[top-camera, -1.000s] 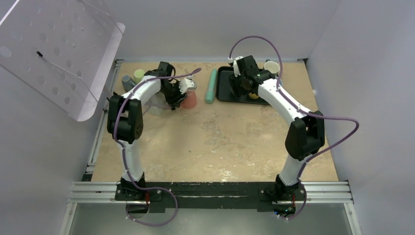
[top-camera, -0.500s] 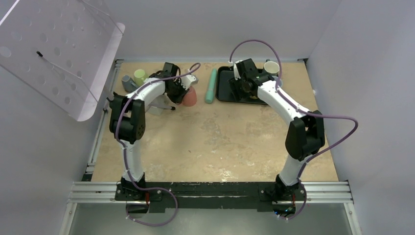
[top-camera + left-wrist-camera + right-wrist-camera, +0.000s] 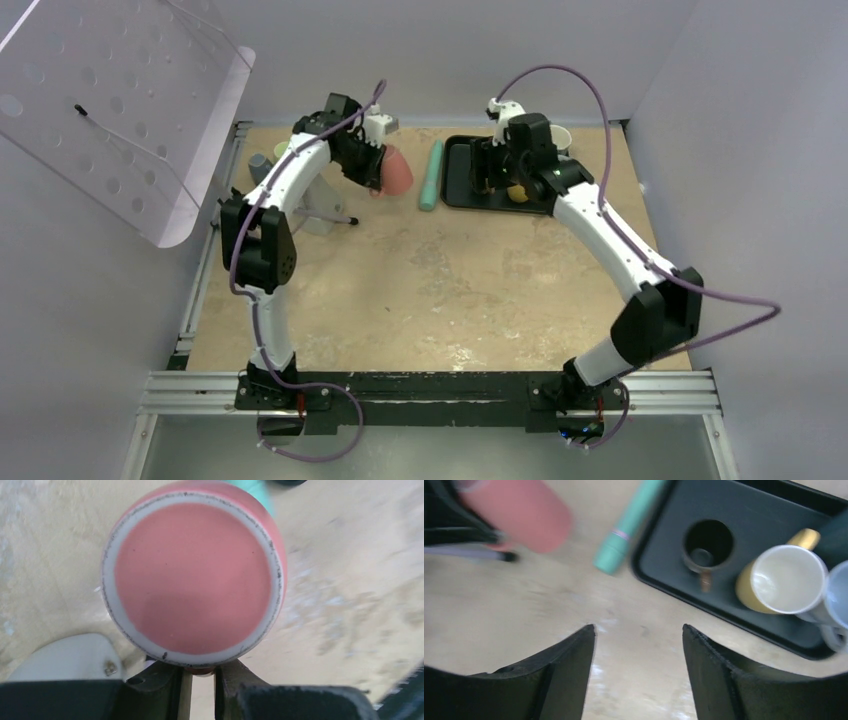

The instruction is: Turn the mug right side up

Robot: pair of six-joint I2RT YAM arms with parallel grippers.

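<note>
Mug (image 3: 396,170) held in left fingers (image 3: 162,687), teal tube (image 3: 431,175) beside, black tray (image 3: 458,182) beyond

You see: black tray (image 3: 660,567) holding dark cup (image 3: 708,544), yellow cup (image 3: 786,580), pale blue cup (image 3: 833,600); teal cylinder (image 3: 631,525) on tabletop (image 3: 639,645) just beside tray.

pink mug (image 3: 397,170) raised off the table (image 3: 450,290) in left gripper (image 3: 202,667), right gripper (image 3: 639,630) risen above tray (image 3: 455,198)

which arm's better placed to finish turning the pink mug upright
Right, by taking it over: the left pincer is shut on the pink mug. The right pincer is open and empty, near the black tray.
</note>
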